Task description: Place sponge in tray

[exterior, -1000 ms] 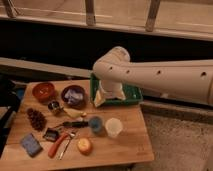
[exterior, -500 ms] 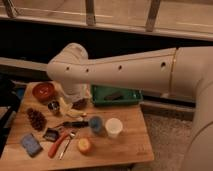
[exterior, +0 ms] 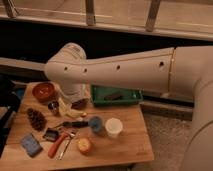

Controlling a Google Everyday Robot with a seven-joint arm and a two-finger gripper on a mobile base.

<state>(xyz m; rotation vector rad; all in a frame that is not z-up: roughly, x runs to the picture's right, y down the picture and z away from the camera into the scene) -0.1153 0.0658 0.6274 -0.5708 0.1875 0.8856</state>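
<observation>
The sponge (exterior: pixel 31 145), a small flat blue-grey block, lies at the front left corner of the wooden table (exterior: pixel 130 145). The green tray (exterior: pixel 131 101) stands at the back right of the table with a dark object in it. My big white arm reaches in from the right, and its wrist bends down over the back left of the table. The gripper (exterior: pixel 75 101) hangs there well above a dark bowl, open with nothing seen in it. It is well behind and to the right of the sponge, and left of the tray.
A red-brown bowl (exterior: pixel 44 91) and a pine cone (exterior: pixel 36 119) sit at the left. A banana (exterior: pixel 67 109), blue cup (exterior: pixel 95 123), white cup (exterior: pixel 113 127), orange (exterior: pixel 84 145) and red-handled tool (exterior: pixel 57 145) fill the middle. A railing runs behind.
The arm has swung left, from over the tray to over the back left of the table. The sponge and tray have not moved.
</observation>
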